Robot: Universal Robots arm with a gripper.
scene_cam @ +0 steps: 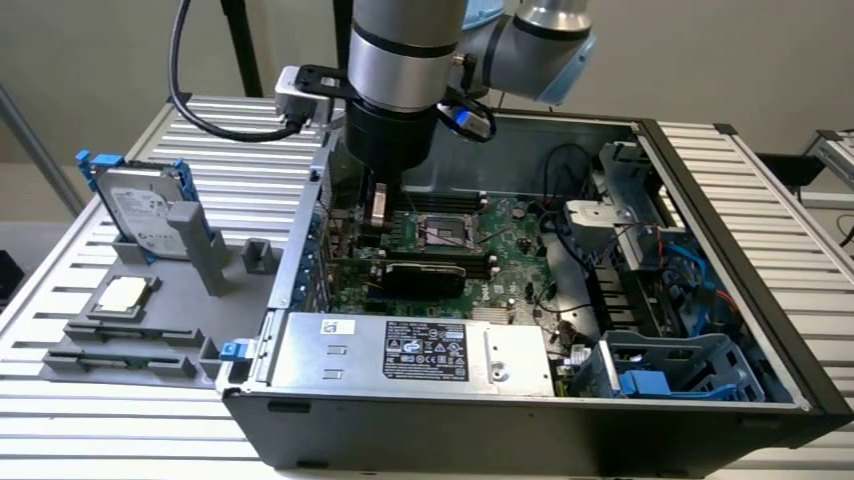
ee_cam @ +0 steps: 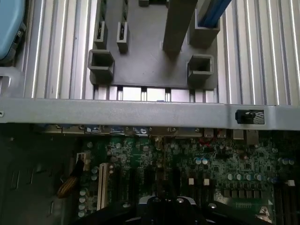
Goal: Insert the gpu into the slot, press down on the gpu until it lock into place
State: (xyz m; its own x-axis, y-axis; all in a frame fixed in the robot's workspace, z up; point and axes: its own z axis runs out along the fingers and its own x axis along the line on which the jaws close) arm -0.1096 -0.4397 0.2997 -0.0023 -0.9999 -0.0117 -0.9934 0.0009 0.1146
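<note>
Standing beside gripper (scene_cam: 380, 212): gpu (scene_cam: 424, 272)

The arm (scene_cam: 400, 50) is a silver-grey cylinder with black bands, a pale blue joint cap (scene_cam: 567, 70) and looping black cable (scene_cam: 187, 90).

power-supply label (scene_cam: 424, 350), print too small to read

the gpu (scene_cam: 424, 274) is a thin flat black rectangular card with a plain dark face, standing on edge over the green board inside the open case, just behind the silver box. a short blue bit of the slot (scene_cam: 379, 291) shows at its near edge.
</note>
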